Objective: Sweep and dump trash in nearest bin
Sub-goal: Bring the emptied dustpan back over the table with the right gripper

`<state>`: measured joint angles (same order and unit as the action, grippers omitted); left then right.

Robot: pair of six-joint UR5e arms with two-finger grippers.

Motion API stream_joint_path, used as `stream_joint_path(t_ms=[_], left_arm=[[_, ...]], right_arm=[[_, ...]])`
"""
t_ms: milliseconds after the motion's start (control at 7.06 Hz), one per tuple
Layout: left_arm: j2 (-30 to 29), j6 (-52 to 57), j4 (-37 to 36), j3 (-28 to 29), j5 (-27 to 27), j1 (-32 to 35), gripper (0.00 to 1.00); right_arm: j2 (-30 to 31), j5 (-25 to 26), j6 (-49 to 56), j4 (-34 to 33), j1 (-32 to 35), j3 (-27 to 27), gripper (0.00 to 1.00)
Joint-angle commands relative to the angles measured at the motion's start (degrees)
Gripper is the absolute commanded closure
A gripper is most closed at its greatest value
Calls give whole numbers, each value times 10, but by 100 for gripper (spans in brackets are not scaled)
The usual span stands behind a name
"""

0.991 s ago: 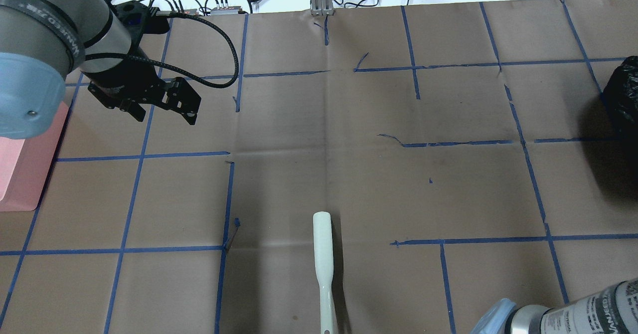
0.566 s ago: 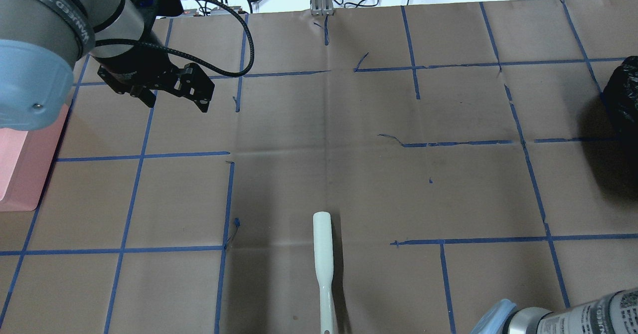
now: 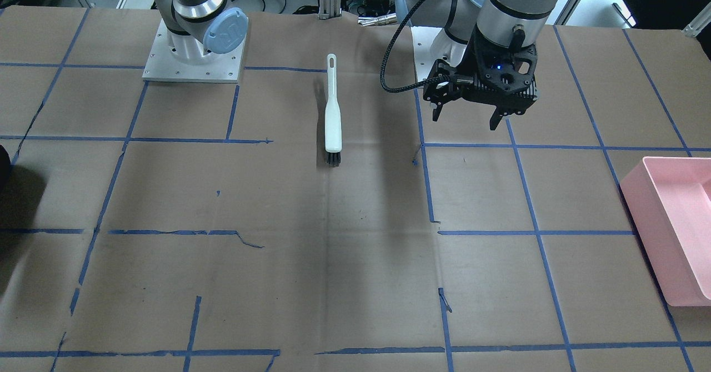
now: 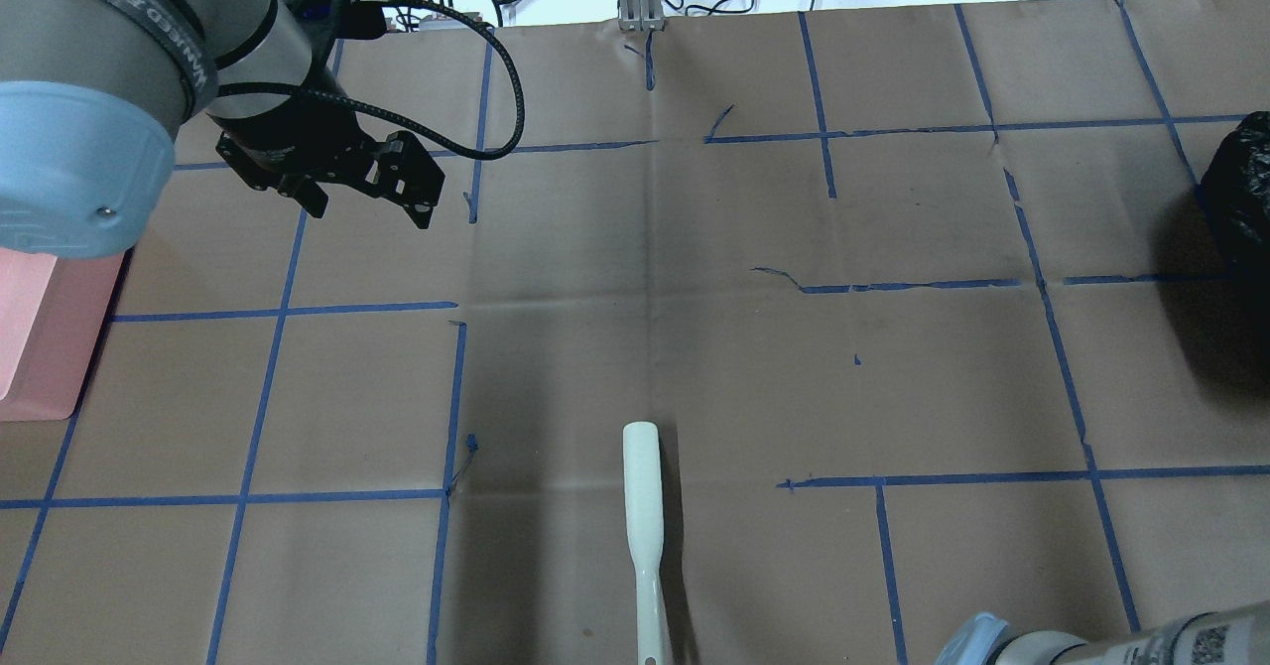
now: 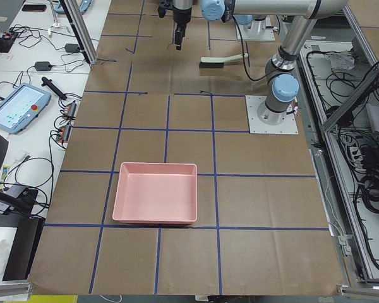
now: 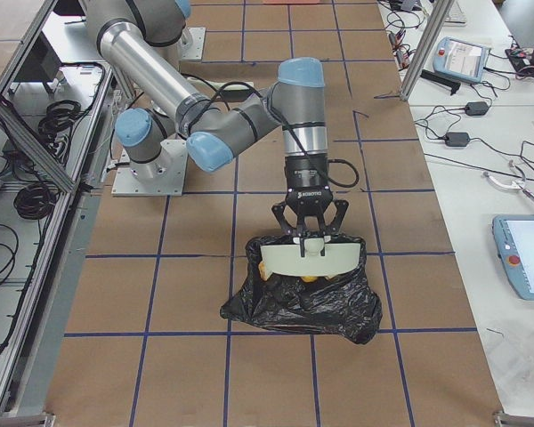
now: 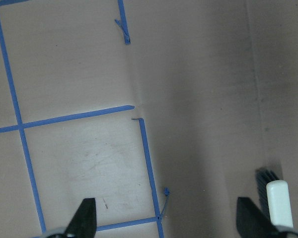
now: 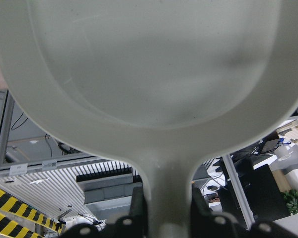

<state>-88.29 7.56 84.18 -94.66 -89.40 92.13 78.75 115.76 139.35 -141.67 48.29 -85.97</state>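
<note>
My right gripper (image 6: pixel 309 233) is shut on the handle of a white dustpan (image 6: pixel 307 258) and holds it tilted over an open black trash bag (image 6: pixel 303 307). In the right wrist view the pan (image 8: pixel 139 64) looks empty, its handle between my fingers (image 8: pixel 136 206). A yellow-brown lump (image 6: pixel 310 277) lies in the bag under the pan; a pale piece beside it may be bread. My left gripper (image 4: pixel 372 199) is open and empty above the table, far left of a white brush (image 4: pixel 643 526) with black bristles (image 3: pixel 333 158).
A pink bin (image 3: pixel 675 233) stands on the table on my left side, and shows in the overhead view (image 4: pixel 40 337). The black bag (image 4: pixel 1240 199) sits at the far right edge. Brown paper with blue tape lines covers the table. Cables lie along the far edge.
My left gripper has moved right and a little farther from me, still open. My right arm's elbow has slipped lower in the overhead view. The brush has not moved.
</note>
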Motion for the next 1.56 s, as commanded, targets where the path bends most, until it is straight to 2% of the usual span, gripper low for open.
stream_joint_path(t_ms=[0, 283, 566, 1133, 1416], left_arm=[[0, -5, -1, -2, 4, 1, 1], [0, -4, 0, -4, 1, 1, 1], [2, -4, 0, -3, -2, 1, 1], [5, -4, 2, -6, -2, 1, 1], [19, -11, 15, -8, -2, 0, 1]], right_arm=[[24, -43, -84, 3, 45, -41, 100], [55, -73, -206, 27, 92, -82, 100], [71, -93, -368, 70, 173, -111, 100], [75, -106, -765, 168, 341, -115, 100], [63, -107, -943, 193, 414, -115, 100]])
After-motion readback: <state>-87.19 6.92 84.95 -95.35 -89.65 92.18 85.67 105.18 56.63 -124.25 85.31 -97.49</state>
